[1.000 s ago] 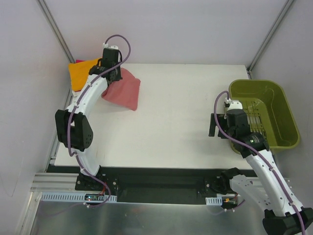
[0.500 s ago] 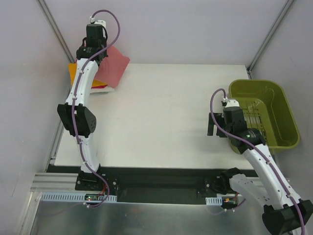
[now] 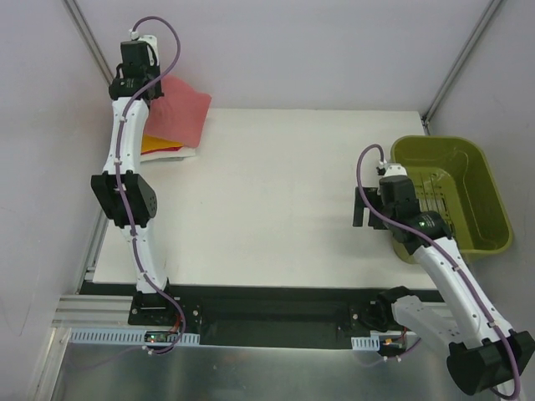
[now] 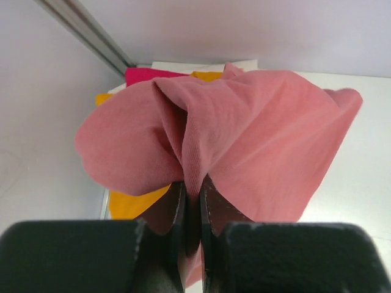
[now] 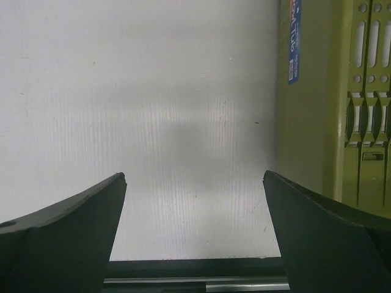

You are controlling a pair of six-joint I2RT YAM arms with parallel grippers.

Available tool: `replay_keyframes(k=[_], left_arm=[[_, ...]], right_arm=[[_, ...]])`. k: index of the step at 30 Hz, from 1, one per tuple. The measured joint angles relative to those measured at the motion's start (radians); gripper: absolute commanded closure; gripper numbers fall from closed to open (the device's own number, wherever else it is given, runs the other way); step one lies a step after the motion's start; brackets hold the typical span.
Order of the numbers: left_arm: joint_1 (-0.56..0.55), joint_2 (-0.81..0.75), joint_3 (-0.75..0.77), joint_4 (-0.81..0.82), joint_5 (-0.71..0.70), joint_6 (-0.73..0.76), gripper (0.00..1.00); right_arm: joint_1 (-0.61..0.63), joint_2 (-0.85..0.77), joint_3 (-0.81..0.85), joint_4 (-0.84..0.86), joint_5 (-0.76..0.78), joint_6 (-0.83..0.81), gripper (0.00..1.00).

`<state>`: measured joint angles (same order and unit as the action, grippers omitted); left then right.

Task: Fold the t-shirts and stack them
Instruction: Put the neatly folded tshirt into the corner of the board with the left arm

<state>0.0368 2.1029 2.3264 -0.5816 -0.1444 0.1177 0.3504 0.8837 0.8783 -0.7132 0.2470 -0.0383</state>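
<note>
My left arm is extended almost straight toward the far left corner, wrist raised. My left gripper [image 4: 192, 190] is clamped on a bunched fold of the dusty salmon-red cloth t-shirt [image 4: 263, 140], which spreads out beyond the fingers. Beneath that cloth lie the orange folded t-shirt [image 4: 131, 206], the magenta folded t-shirt [image 4: 143, 74] and the white folded t-shirt [image 4: 241, 64].

My right arm is bent, wrist low over the white table [image 3: 284, 209]. My right gripper [image 5: 194, 177] is spread wide, holding nothing. The olive-green plastic basket [image 5: 311, 122] stands just to its right.
</note>
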Motion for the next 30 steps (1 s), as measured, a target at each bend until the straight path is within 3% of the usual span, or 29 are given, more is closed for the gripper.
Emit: replay_keyframes(k=[26, 30], left_arm=[[0.187, 0.202, -0.014, 0.13, 0.037, 0.0, 1.0], [0.222, 0.22, -0.014, 0.148, 0.043, -0.002, 0.88]], right_arm=[[0.001, 0.159, 0.123, -0.075, -0.014, 0.053, 0.0], [0.002, 0.189, 0.16, -0.097, 0.003, 0.053, 0.0]])
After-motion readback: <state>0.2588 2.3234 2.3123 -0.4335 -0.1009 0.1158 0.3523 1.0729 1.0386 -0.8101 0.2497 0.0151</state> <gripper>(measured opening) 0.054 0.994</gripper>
